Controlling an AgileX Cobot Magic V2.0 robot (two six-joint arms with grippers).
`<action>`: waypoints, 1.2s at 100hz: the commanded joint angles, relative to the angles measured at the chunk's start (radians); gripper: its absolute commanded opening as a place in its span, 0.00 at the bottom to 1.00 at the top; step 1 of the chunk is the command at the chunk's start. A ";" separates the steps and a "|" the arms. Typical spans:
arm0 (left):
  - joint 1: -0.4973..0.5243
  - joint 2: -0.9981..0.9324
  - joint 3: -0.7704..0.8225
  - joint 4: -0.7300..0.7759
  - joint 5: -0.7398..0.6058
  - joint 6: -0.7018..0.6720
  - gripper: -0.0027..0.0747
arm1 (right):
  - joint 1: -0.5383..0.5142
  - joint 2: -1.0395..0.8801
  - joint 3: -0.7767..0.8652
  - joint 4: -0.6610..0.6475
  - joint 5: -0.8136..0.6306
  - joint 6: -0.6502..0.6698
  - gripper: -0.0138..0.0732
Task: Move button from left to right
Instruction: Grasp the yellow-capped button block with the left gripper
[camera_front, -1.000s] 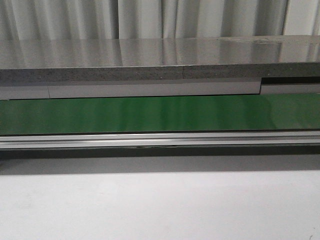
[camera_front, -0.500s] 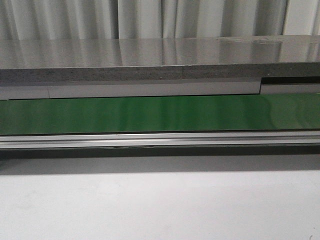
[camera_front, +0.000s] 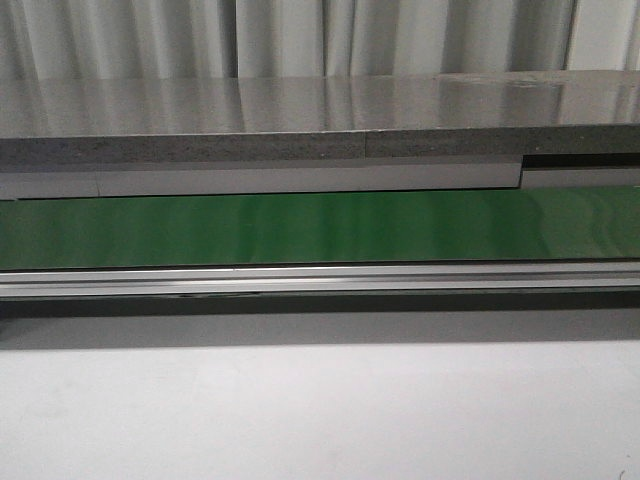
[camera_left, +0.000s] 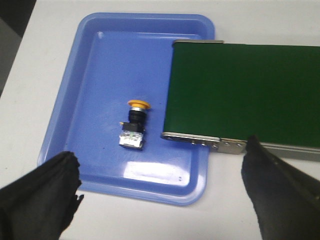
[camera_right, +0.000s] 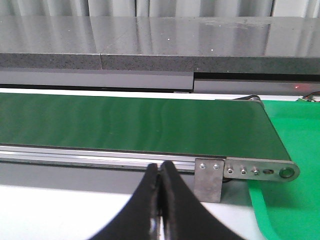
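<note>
The button (camera_left: 134, 124), a yellow cap on a black body with silvery contacts, lies on its side in a blue tray (camera_left: 95, 65), seen only in the left wrist view. My left gripper (camera_left: 160, 167) is open and empty, hovering above the tray's near rim, its black fingers (camera_left: 42, 192) wide apart on either side. My right gripper (camera_right: 159, 172) is shut and empty, its tips pressed together in front of the conveyor's metal rail (camera_right: 100, 156). Neither gripper nor the button shows in the front view.
A green conveyor belt (camera_front: 320, 228) runs across the table; its end (camera_left: 240, 90) overlaps the blue tray's edge. A green tray (camera_right: 290, 150) lies past the belt's other end. A grey stone shelf (camera_front: 320, 120) runs behind the belt. White tabletop (camera_front: 320, 410) lies in front.
</note>
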 joint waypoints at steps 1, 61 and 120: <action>0.055 0.076 -0.076 0.016 -0.052 -0.010 0.86 | -0.006 -0.018 -0.014 -0.012 -0.079 -0.004 0.08; 0.217 0.638 -0.287 -0.021 -0.053 0.003 0.86 | -0.006 -0.018 -0.014 -0.012 -0.079 -0.004 0.08; 0.219 0.824 -0.287 -0.019 -0.099 0.003 0.86 | -0.006 -0.018 -0.014 -0.012 -0.079 -0.004 0.08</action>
